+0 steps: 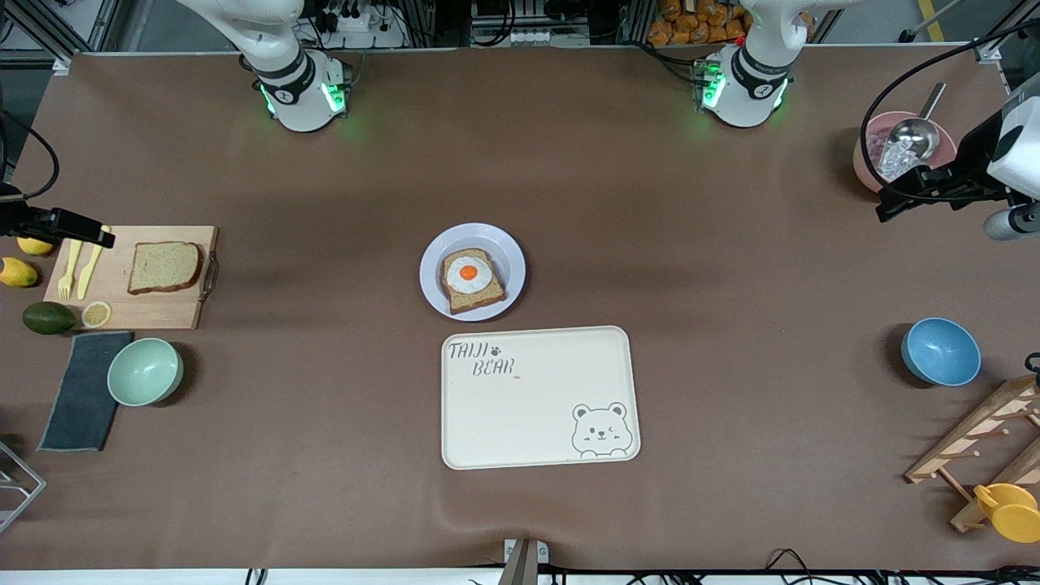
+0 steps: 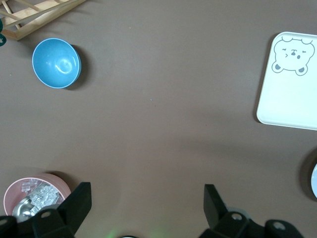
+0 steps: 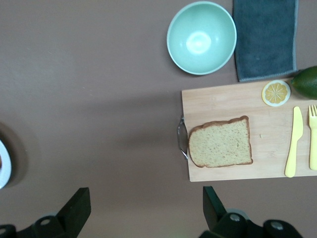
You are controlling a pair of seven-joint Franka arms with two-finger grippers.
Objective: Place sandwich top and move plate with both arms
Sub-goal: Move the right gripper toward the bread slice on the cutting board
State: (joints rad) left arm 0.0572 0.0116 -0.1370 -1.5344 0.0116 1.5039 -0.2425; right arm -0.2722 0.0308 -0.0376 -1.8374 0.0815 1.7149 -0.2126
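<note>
Plate (image 1: 472, 270) mid-table, just farther than tray (image 1: 539, 396), carries egg slice (image 1: 471, 280); looks rigid, slick, so grip rim both sides. Bread top (image 3: 220, 142) on board (image 3: 270, 163), right arm's end: light, soft, pinch crust gently. My left gripper (image 2: 147, 201) and right gripper (image 3: 146, 201) hang released, empty.

left end effector (image 2: 146, 206): open, raised | right end effector (image 3: 143, 208): open, raised

Two white, rounded robot arms, the right arm (image 1: 284, 73) and the left arm (image 1: 751, 77), each ringed by a black band and glowing green lights at the base, carry black grippers trailing looped black cables.
</note>
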